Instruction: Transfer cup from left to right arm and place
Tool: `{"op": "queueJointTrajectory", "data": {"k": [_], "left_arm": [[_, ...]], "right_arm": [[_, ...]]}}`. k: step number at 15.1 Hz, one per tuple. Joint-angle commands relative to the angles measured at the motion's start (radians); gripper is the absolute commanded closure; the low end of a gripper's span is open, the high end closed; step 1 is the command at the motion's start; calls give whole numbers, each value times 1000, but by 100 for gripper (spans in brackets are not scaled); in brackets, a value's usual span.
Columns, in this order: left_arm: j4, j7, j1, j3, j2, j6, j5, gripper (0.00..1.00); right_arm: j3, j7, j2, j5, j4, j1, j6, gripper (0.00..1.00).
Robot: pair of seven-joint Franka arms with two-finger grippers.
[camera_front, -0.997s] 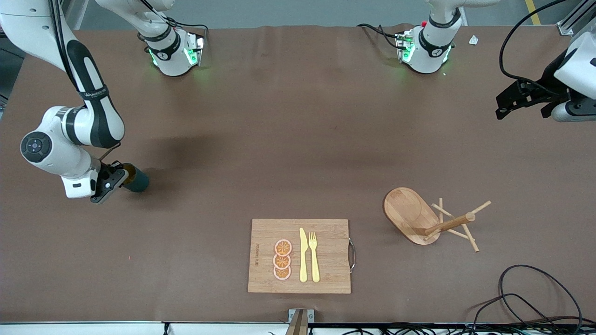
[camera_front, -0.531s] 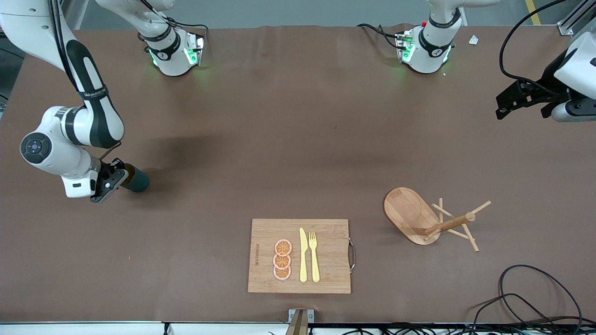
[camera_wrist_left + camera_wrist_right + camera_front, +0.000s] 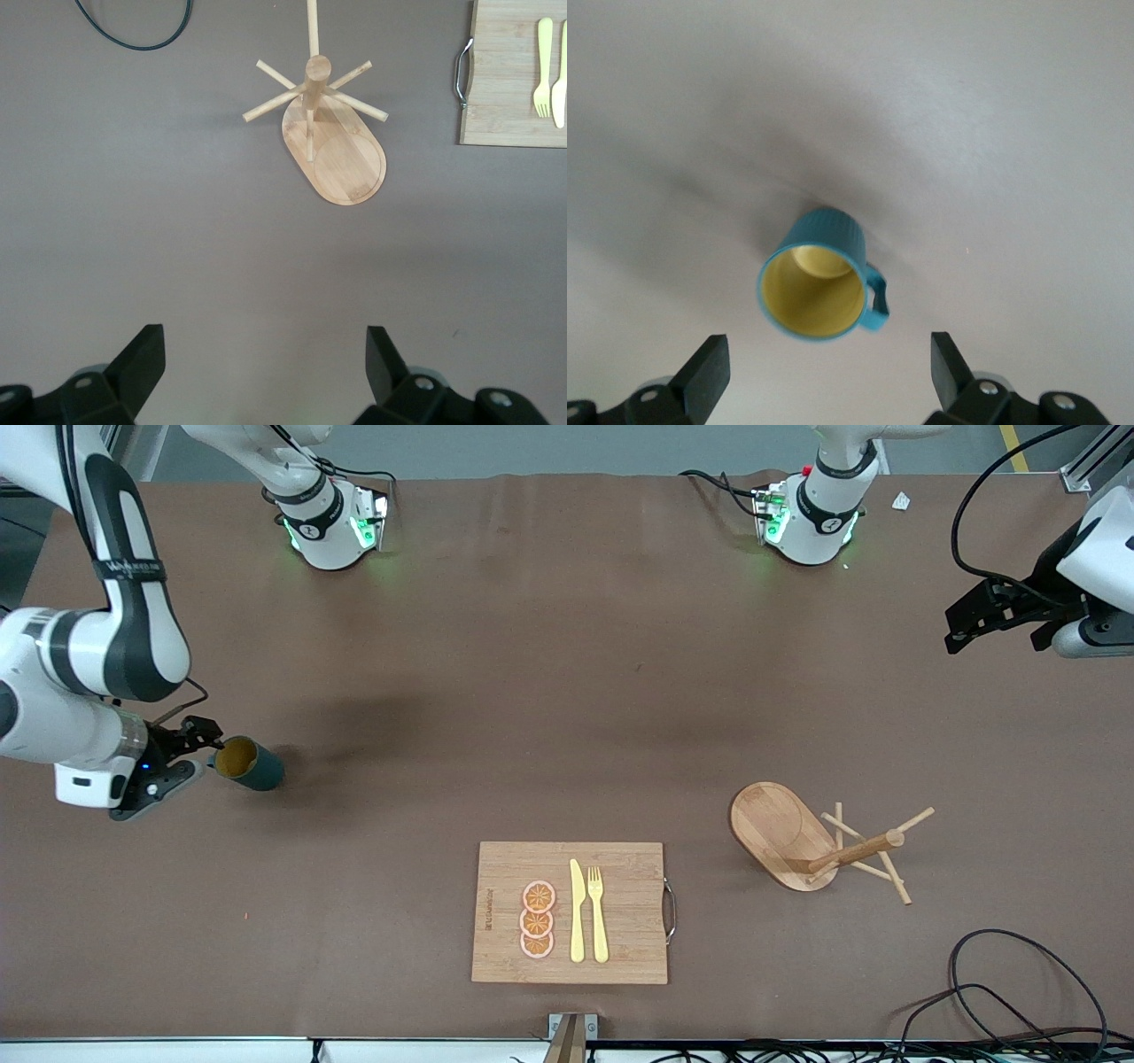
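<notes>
At the right arm's end of the tabletop I see the cup standing free on the brown surface, tilted in my front view so its ochre inside faces the camera. The right gripper hangs just beside it, jaws spread wide and holding nothing. Through the right wrist view the cup sits upright between and ahead of the two dark fingertips, clear of both, its small handle pointing to one side.

The left gripper waits high over the left arm's end of the tabletop, jaws also wide and empty; its fingertips frame bare surface in the left wrist view.

Nearer the front camera lies the board, carrying three orange slices, a yellow knife and a yellow fork. Toward the left arm's end from the board stands a wooden mug rack on its oval base, pegs sticking out from the post. A black cable loops at the tabletop's near corner on that same end.
</notes>
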Motion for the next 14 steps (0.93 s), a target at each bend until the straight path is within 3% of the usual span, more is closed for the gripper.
{"op": "queueJointTrajectory", "data": {"k": [1, 4, 14], "left_arm": [[-11, 15, 5, 0, -13, 12, -11, 0], [-11, 16, 6, 2, -13, 10, -11, 0], [-9, 16, 6, 10, -11, 12, -11, 0]], "right_arm": [[4, 129, -7, -10, 126, 1, -140, 0], [13, 353, -28, 5, 210, 18, -265, 0], [5, 374, -20, 15, 433, 4, -458, 0]]}}
